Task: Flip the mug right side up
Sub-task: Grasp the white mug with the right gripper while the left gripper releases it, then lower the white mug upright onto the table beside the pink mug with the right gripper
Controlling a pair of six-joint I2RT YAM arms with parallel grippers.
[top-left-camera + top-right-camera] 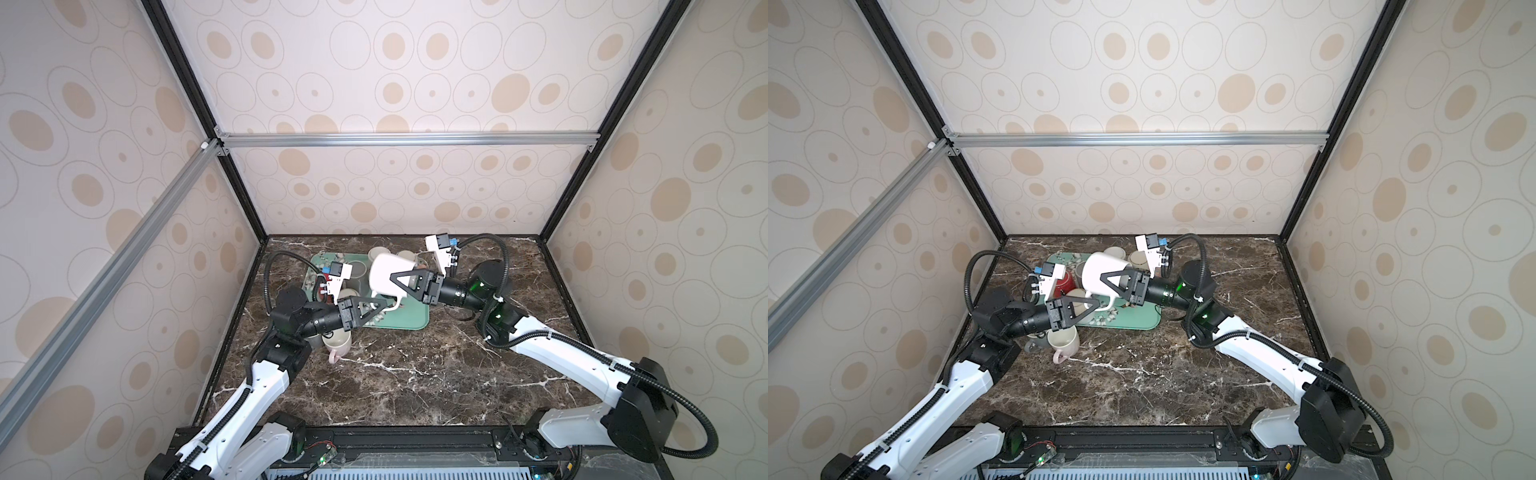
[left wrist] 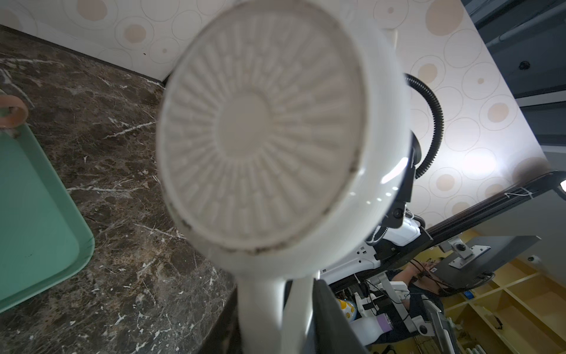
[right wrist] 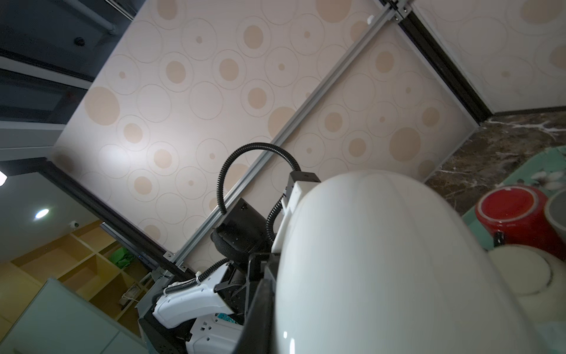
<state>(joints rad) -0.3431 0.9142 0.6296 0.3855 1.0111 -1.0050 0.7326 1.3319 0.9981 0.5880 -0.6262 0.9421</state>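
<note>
— Which step are you on?
— Mid-flip, I'd judge. In both top views the white mug [image 1: 386, 270] [image 1: 1098, 270] hangs tilted in the air over the green tray [image 1: 411, 320] [image 1: 1144, 320], at twelve o'clock from the table's middle. My right gripper [image 1: 395, 282] [image 1: 1106, 282] is pinched tight on its wall from three o'clock. My left gripper [image 1: 380, 307] [image 1: 1094, 305] sits at the handle, at the mug's six o'clock. I cannot tell whether it grips or stands loose.

— And the wrist cameras?
— On my left wrist, the white mug [image 2: 260, 128] shows me its ribbed base, with the handle beside one dark finger [image 2: 333, 325]. On my right wrist, its smooth side [image 3: 382, 260] fills the view, and a red mug [image 3: 517, 214] sits on the tray beyond.

— What comes next?
— Probably freeing the left, then rolling my right wrist until the mouth faces up. Then I'd lower the mug onto bare tray, clear of the other mugs.

— Surroundings?
— A dark veined marble table [image 1: 395, 374], a cream mug [image 1: 336, 343] at the tray's seven o'clock, and spotted beige walls [image 1: 415, 187].
</note>
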